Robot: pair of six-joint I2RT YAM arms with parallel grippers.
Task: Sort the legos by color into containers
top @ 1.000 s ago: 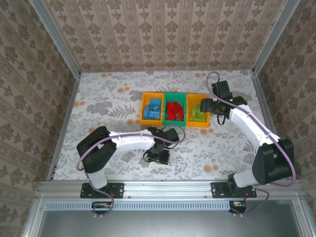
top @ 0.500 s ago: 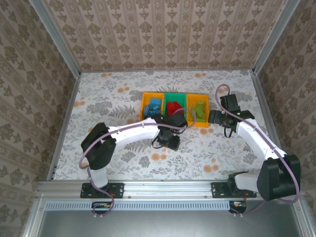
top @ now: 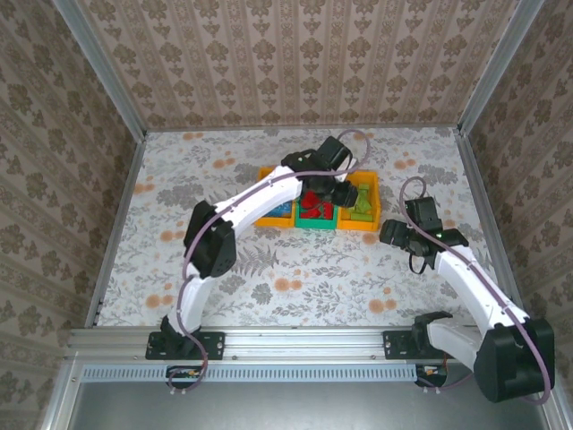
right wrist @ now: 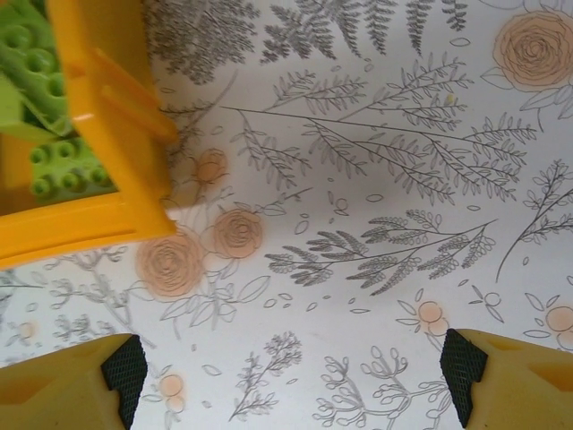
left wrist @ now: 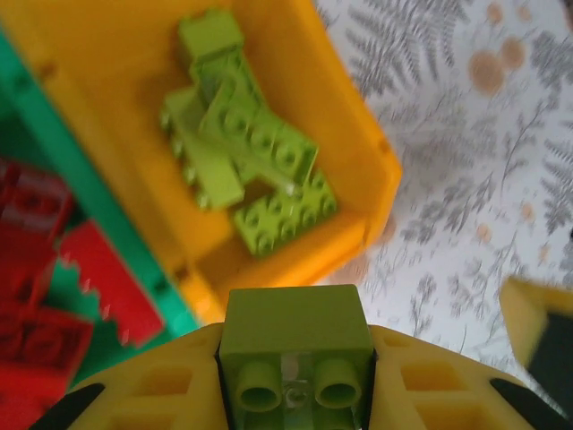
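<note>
My left gripper [left wrist: 295, 381] is shut on a light green lego [left wrist: 294, 324], studs toward the camera. It hangs above the near edge of the right orange-yellow container [left wrist: 358, 134], which holds several light green legos [left wrist: 246, 170]. To its left the green container [left wrist: 63, 179] holds red legos [left wrist: 40, 287]. From above, the left gripper [top: 344, 193] is over the green container [top: 315, 223] and right container [top: 362, 225]; the left orange-yellow container [top: 267, 218] holds blue legos [top: 281, 209]. My right gripper [top: 392, 233] stands open over bare table, right of the bins; in its wrist view the gripper [right wrist: 294, 376] holds nothing.
The floral tablecloth [top: 295, 269] spreads in front of the containers. Patterned walls and metal rails [top: 116, 233] enclose the table. A corner of the right container [right wrist: 98, 134] with green legos [right wrist: 40, 107] lies up and left of the right gripper.
My left arm has swung from the near middle of the table out over the containers with the green lego. The right arm has drawn back from the right container, to the right and nearer.
</note>
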